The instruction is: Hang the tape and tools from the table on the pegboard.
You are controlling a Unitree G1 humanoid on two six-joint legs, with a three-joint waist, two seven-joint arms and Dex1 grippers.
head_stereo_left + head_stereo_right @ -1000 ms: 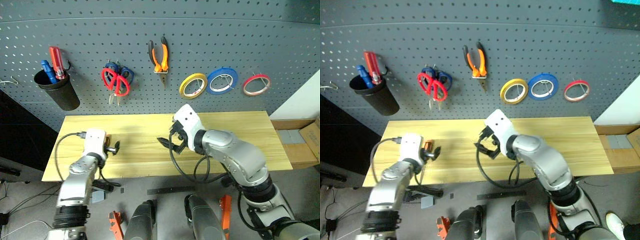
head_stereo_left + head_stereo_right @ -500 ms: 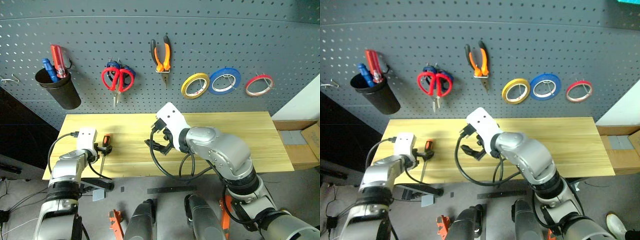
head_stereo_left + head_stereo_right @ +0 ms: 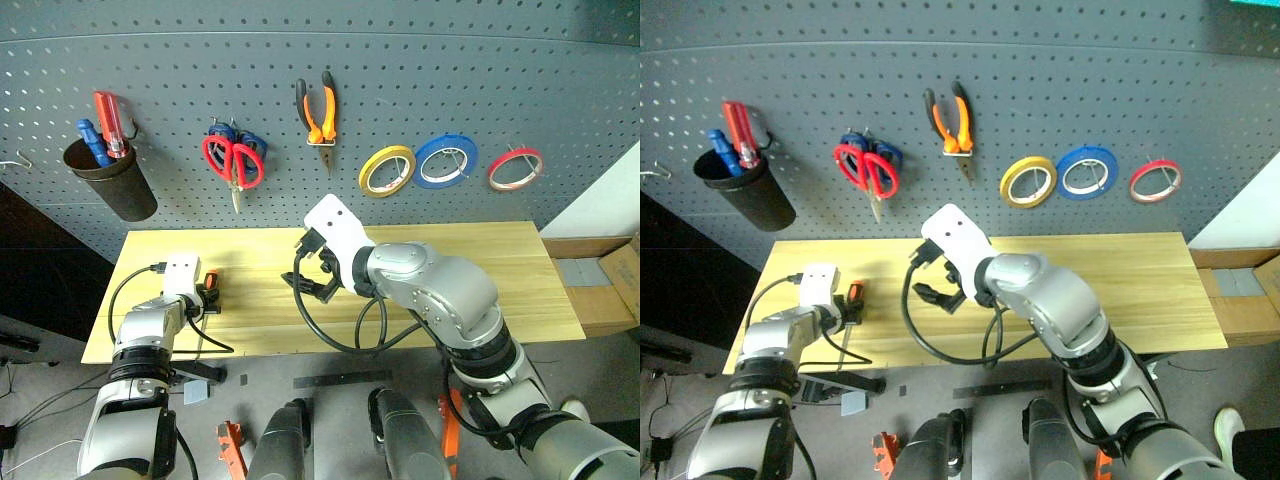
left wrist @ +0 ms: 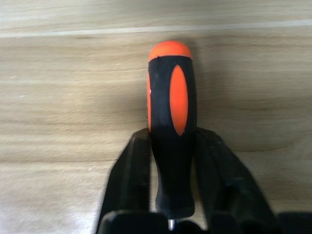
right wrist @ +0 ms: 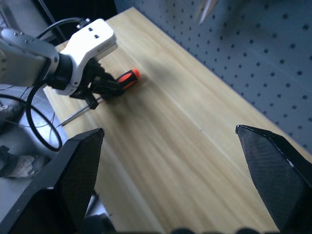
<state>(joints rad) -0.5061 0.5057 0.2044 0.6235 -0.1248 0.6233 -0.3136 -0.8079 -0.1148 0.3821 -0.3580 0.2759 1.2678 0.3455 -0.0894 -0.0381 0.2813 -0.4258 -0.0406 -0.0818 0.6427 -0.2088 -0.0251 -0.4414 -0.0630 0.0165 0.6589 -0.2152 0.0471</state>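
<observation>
The orange-and-black screwdriver (image 4: 170,112) lies at the left end of the light wooden table (image 3: 470,260). My left gripper (image 4: 171,136) is shut on its handle, and the steel shaft (image 5: 73,116) points back toward the table's front edge. My right gripper (image 3: 310,283) hangs open and holds nothing above the middle of the table. On the dark grey pegboard (image 3: 420,60) hang the red scissors (image 3: 233,160), the orange-and-black pliers (image 3: 320,108) and the thin red tape (image 3: 514,168).
A yellow roll (image 3: 386,170) and a blue roll (image 3: 445,160) hang beside the red tape. A black cup (image 3: 112,185) at the board's left holds red and blue screwdrivers. Blue scissors hang behind the red pair. Cardboard boxes (image 3: 600,290) stand past the table's right end.
My left gripper has sunk to the table and shut on the screwdriver's handle. My right arm has drifted left and a little up, still open.
</observation>
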